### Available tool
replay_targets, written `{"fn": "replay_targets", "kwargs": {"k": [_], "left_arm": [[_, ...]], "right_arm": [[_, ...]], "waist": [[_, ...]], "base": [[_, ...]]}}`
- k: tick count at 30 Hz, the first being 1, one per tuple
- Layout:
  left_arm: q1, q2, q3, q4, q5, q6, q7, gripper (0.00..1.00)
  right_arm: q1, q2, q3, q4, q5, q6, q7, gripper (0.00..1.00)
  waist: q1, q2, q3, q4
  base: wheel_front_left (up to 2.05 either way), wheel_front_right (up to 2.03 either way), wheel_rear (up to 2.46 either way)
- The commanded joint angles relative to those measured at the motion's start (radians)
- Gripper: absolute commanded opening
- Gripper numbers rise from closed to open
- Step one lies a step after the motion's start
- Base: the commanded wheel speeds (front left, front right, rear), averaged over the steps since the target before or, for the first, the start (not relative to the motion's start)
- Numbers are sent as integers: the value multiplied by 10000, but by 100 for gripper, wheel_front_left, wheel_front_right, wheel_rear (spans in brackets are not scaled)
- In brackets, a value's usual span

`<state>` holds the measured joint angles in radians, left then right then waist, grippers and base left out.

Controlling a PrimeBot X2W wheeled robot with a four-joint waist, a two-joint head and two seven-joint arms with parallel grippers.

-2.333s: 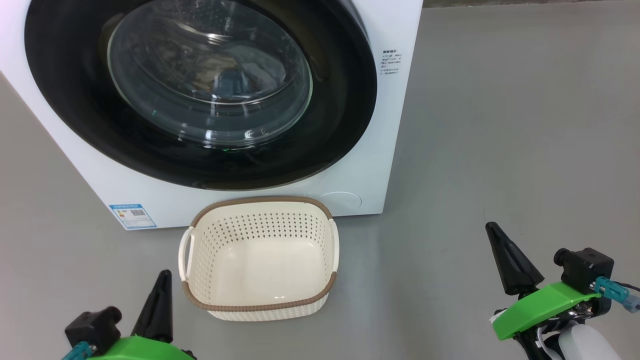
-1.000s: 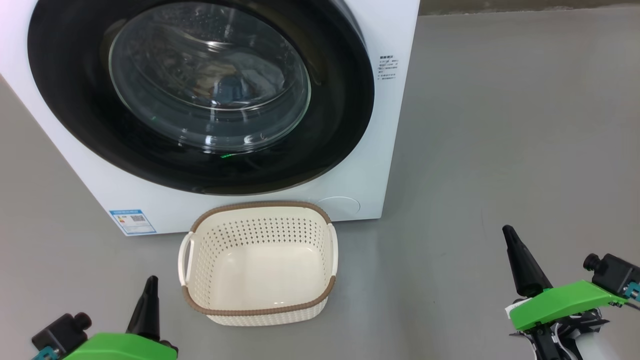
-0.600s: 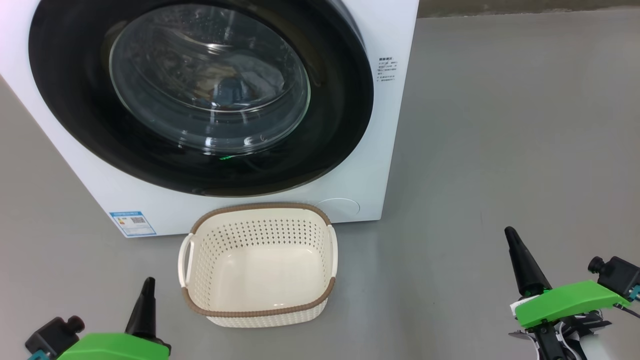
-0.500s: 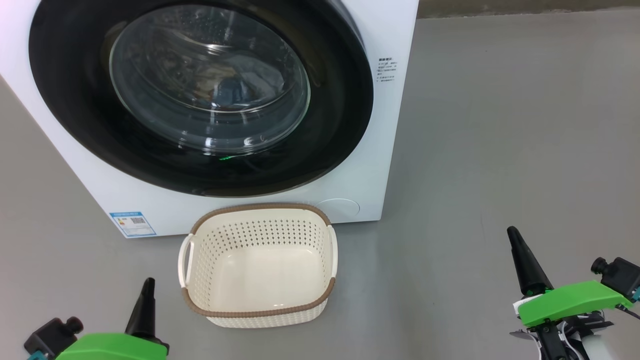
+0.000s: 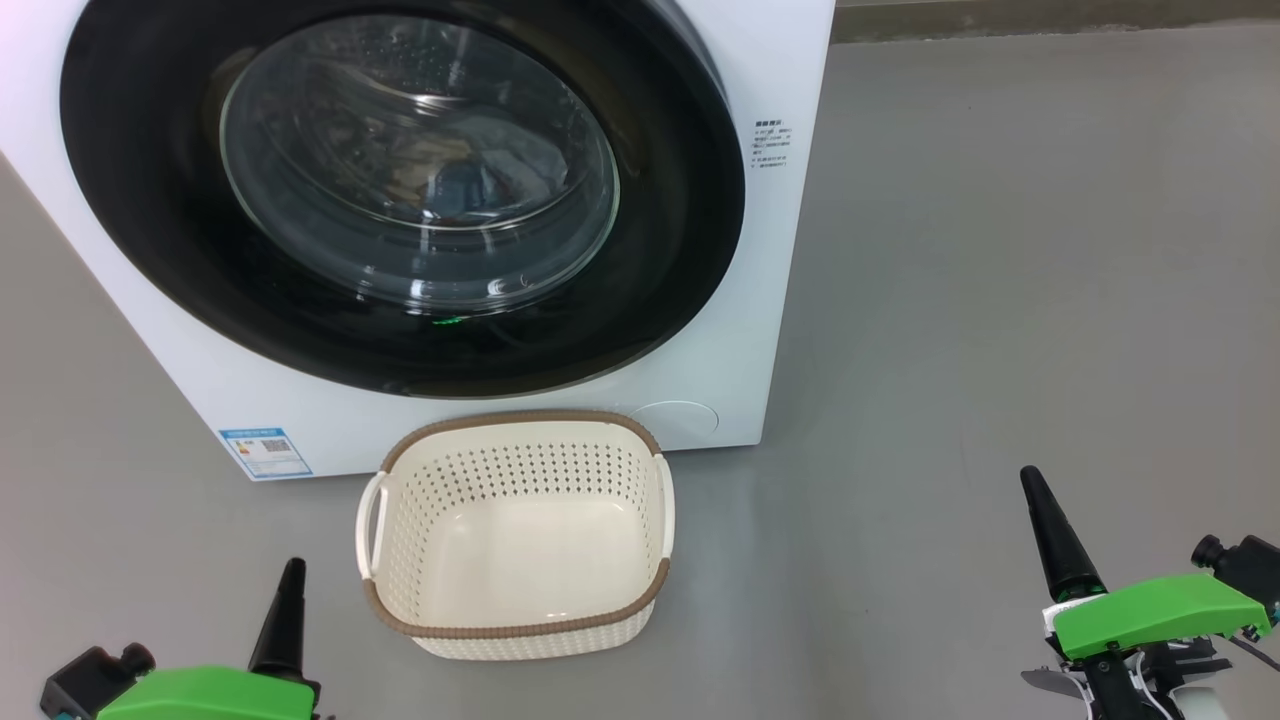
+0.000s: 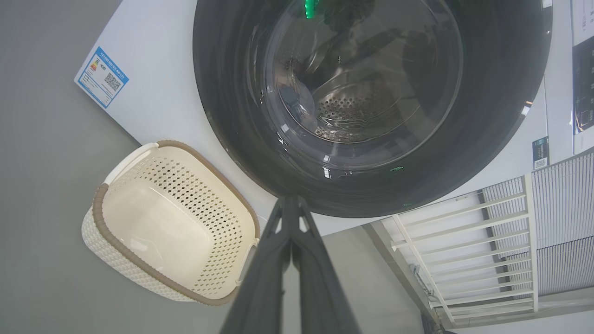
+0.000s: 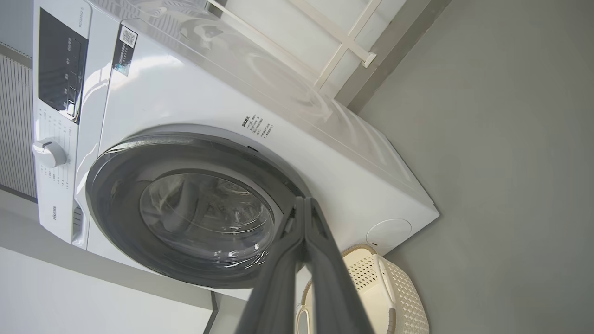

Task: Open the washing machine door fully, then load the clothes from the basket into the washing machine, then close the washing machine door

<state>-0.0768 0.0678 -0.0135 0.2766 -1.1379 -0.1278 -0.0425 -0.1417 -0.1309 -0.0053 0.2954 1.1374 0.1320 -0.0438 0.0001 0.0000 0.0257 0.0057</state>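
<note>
Left end effector [image 5: 283, 612] and right end effector [image 5: 1052, 535], each with fingers pressed together on nothing, flank the cream-white perforated plastic basket [image 5: 520, 418]. Behind the basket stands the white washing machine [image 5: 785, 300], its round glossy black door [image 5: 680, 200] closed, with bluish clothes [image 5: 470, 185] dim behind the glass.

The washing machine [image 5: 790, 300] is finished in white, with a blue label sticker [image 5: 265, 452] on it. The washing machine door [image 5: 680, 200] is ringed in glossy black around clear glass. The basket [image 5: 520, 628] is moulded in cream-white, pierced with rows of holes and rimmed in woven-look brown. The floor [image 5: 1000, 300] is plain grey. Black fingers and green housings are seen on the left gripper [image 5: 291, 575] and the right gripper [image 5: 1031, 482]
</note>
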Motion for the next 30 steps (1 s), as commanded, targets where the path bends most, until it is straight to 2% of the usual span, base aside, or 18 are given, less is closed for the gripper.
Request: {"fn": "replay_targets", "kwargs": {"k": [1,30], "left_arm": [[-286,104,308,-268,-291,-18,95,0],[-298,-38,860,-298,-2992,-25,954,0]], "right_arm": [[-92,-15,24,-324,320,-4,97,0],[171,454,-613,-436,3009,-10,961,0]], "waist": [[-1,0,-9,-2],[-1,0,-140,-35]], "base": [[0,0,0],[0,0,0]]}}
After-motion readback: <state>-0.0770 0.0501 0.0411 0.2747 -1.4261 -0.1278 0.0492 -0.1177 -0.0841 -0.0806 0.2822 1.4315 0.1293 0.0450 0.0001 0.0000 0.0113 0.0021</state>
